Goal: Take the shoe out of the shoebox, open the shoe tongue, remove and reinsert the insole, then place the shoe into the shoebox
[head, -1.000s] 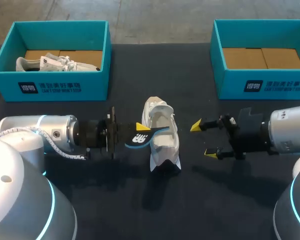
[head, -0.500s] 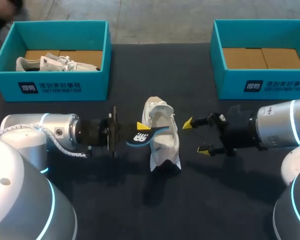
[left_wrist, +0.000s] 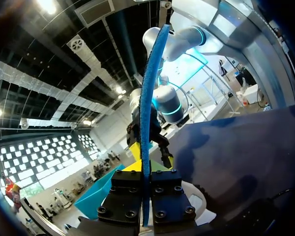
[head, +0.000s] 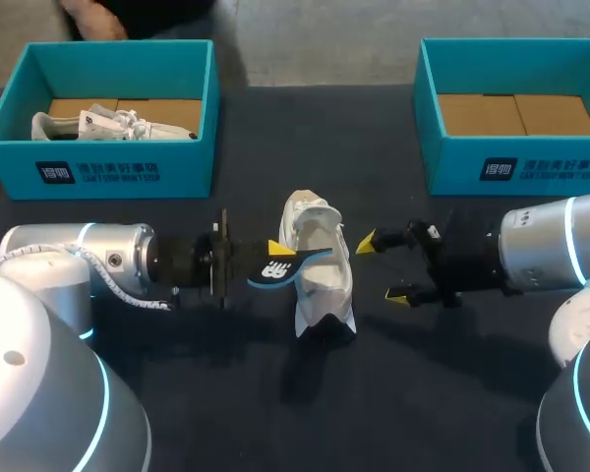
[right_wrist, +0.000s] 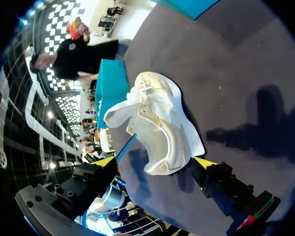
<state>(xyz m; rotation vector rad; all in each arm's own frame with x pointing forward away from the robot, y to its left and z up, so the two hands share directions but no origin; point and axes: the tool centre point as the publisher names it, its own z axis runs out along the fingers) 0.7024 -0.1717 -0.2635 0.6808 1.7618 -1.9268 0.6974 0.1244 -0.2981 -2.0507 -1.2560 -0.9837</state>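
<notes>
Insole [head: 287, 269] rear hidden w/in left end effector [head: 274, 259].

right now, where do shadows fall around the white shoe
Head view: the white fabric shoe throws a soft shadow on the black table toward the robot. Right wrist view: a dark shadow patch lies on the table beside the shoe, hiding nothing.

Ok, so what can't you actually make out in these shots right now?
Head view: whether the tip of the insole is inside the shoe or only over it; the two overlap.
Head view: the inside of the shoe's toe, covered by its own upper.
Left wrist view: most of the shoe, hidden behind the left gripper and the insole.
</notes>
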